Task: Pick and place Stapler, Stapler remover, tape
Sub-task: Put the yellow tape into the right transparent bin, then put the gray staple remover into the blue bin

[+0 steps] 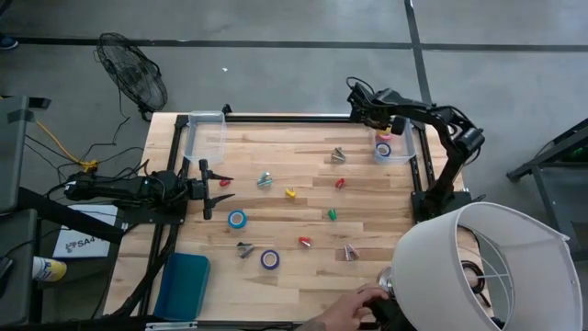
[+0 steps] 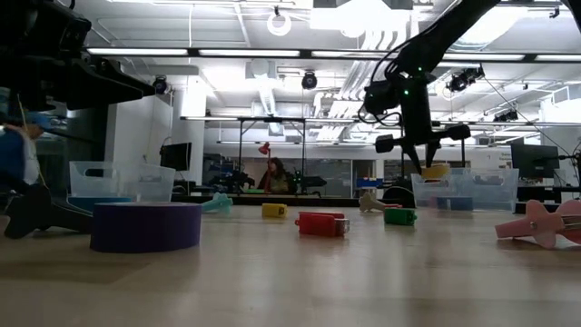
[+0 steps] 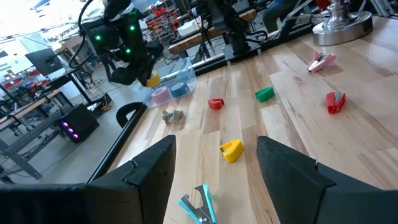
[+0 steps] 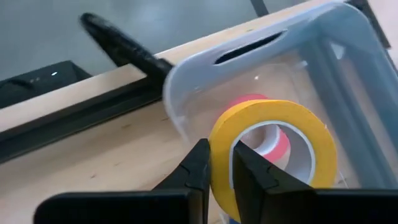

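Left gripper (image 1: 213, 182) parked at the left table edge, jaws standing open on nothing, blue tape roll (image 1: 237, 219) near it on the wood. Right gripper (image 4: 214, 163) over the clear bin (image 1: 409, 152) at the far right corner, jaws clamped on the wall of the yellow tape roll (image 4: 268, 147), one finger inside the hollow, one outside. Roll hangs above the bin's mouth, pink roll (image 4: 281, 146) below it inside. Judged step: the drop. Best centre the roll well inside the rim, lower close to the contents, then part the jaws cleanly so it does not bounce out
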{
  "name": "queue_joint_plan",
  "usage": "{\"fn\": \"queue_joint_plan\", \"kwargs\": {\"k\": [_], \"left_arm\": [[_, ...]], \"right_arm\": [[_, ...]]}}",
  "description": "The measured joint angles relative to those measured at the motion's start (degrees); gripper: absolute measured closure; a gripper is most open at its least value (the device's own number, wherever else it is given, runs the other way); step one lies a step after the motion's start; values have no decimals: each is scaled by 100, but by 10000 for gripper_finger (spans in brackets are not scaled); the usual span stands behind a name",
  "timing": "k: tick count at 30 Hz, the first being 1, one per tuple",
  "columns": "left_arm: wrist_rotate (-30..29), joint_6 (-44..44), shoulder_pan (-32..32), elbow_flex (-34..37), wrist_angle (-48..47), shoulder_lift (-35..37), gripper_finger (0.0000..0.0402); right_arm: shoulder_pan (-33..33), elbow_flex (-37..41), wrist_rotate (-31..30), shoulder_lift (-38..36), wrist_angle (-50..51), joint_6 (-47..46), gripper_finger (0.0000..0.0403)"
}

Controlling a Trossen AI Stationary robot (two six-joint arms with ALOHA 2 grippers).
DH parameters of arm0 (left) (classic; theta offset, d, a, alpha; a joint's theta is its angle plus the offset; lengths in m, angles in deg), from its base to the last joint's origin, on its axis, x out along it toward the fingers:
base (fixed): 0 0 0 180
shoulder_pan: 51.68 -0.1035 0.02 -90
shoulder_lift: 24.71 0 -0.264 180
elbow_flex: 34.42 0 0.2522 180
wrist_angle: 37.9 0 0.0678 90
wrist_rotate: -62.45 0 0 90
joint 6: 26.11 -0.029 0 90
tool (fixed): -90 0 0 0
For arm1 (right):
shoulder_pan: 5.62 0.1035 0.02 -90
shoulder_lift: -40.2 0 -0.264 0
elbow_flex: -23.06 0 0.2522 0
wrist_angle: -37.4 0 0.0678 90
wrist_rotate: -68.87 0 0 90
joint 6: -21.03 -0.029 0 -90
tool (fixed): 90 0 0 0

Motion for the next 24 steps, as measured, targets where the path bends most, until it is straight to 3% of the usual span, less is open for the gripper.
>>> {"fn": "queue_joint_plan", "kwargs": {"k": [7,24], "left_arm": [[0,2,-2,2,-1,-2,181],[0,2,-2,0,0,-2,181]], "right_arm": [[-119,0,102,0,17,-196,365],[-174,142,250,2,-10,-420,278]]}}
